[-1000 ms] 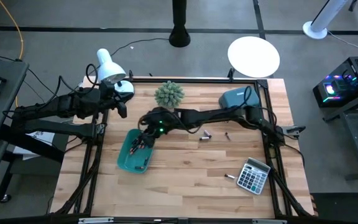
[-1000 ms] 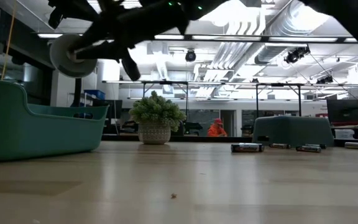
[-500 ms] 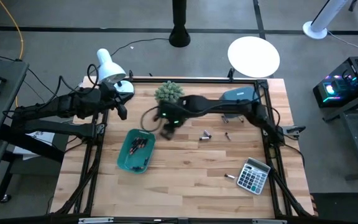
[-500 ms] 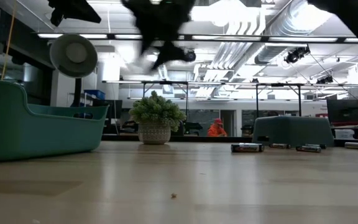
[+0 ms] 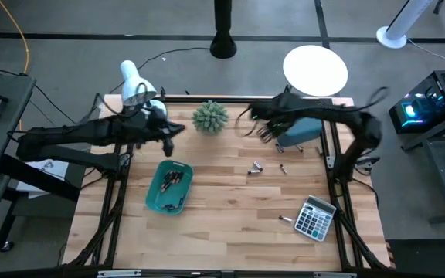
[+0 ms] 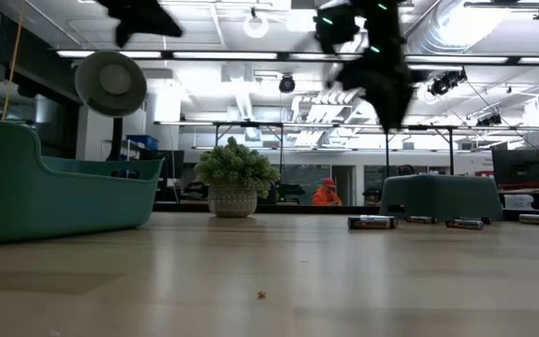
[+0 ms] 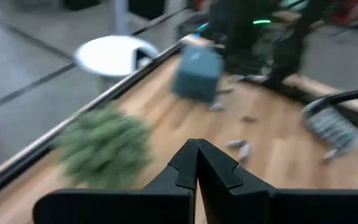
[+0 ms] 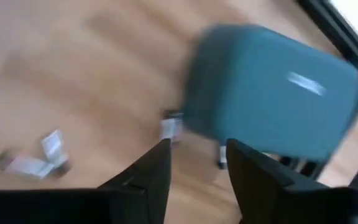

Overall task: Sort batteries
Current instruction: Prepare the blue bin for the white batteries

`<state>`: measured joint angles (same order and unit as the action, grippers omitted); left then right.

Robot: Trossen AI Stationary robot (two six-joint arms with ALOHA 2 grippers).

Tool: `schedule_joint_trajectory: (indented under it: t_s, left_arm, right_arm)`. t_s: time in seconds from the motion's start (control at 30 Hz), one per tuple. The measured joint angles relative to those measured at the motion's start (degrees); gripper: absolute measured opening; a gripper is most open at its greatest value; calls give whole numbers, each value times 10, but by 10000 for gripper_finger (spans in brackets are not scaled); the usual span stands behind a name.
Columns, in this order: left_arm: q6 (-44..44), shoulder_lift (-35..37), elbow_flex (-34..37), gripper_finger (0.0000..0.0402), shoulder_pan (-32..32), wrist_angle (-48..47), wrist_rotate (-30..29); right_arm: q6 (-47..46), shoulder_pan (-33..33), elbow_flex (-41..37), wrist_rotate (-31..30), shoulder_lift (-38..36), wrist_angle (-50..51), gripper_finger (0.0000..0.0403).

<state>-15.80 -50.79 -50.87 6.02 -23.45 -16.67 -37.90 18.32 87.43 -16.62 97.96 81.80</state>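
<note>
Several batteries (image 5: 173, 177) now lie in the teal tray (image 5: 154, 200) near the left edge of the surface. A second ago the right tool (image 8: 197, 149) hung high over that tray. It has since swung away across the surface toward the right corner on the plant's (image 5: 210, 116) edge, where a second teal tray (image 8: 272, 93) sits upside down. Its two fingers stand apart with nothing between them, so it is released and empty. That suggests a drop into the left tray is finished and the arm is going for another piece.

Two loose batteries (image 5: 255, 167) and (image 5: 283, 168) lie on bare wood about mid-surface, just beside each other. One more (image 5: 284, 219) lies close to the calculator (image 5: 315, 216) toward the right corner on the opposite edge. The right wrist view shows at least two small cylinders (image 8: 171, 127) tucked against the upturned tray's wall; they are blurred, so their type cannot be read.

The left tool (image 7: 196, 165) is clenched on nothing, its fingertips pressed together. It has moved in a little from the left edge and hangs between the lamp (image 5: 134, 81) and the plant. By my reckoning the sort is partly done, with a handful of pieces left out.
</note>
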Motion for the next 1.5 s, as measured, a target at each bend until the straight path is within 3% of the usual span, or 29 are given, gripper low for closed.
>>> schedule_joint_trajectory:
  t_s: [0.13,0.27,0.33,0.57,0.67,0.8,0.9,1.03,1.2,1.37,1.5]
  left_arm:
    - [-8,-85,28,0,0,209,86]
    - [-72,-208,26,0,0,380,136]
    - [-103,-269,11,0,0,412,163]
    - [-156,-390,-64,0,-13,415,247]
    - [-156,-398,-82,0,-19,415,247]
    - [-157,-397,-87,0,-21,413,236]
    - [-166,-392,-87,0,-23,413,223]
    - [-170,-386,-87,0,-31,412,204]
    - [-171,-371,-87,0,-44,392,202]
    - [-154,-358,-87,0,-60,345,185]
    - [-120,-354,-87,0,-62,330,183]
  right_arm:
    - [-49,85,-118,-14,-91,-55,110]
    - [-50,164,-207,-30,-140,-101,42]
    - [-41,200,-238,-48,-152,-131,11]
    - [-19,330,-276,-75,-156,-270,3]
    - [-21,379,-282,-79,-153,-348,3]
    - [-90,376,-281,-130,-132,-393,1]
    - [-115,371,-281,-134,-105,-404,1]
    - [-220,372,-281,-137,-59,-396,0]
    - [-326,373,-281,-182,-30,-369,0]
    - [-306,376,-281,-175,-24,-365,0]
    - [-257,360,-280,-125,-24,-362,0]
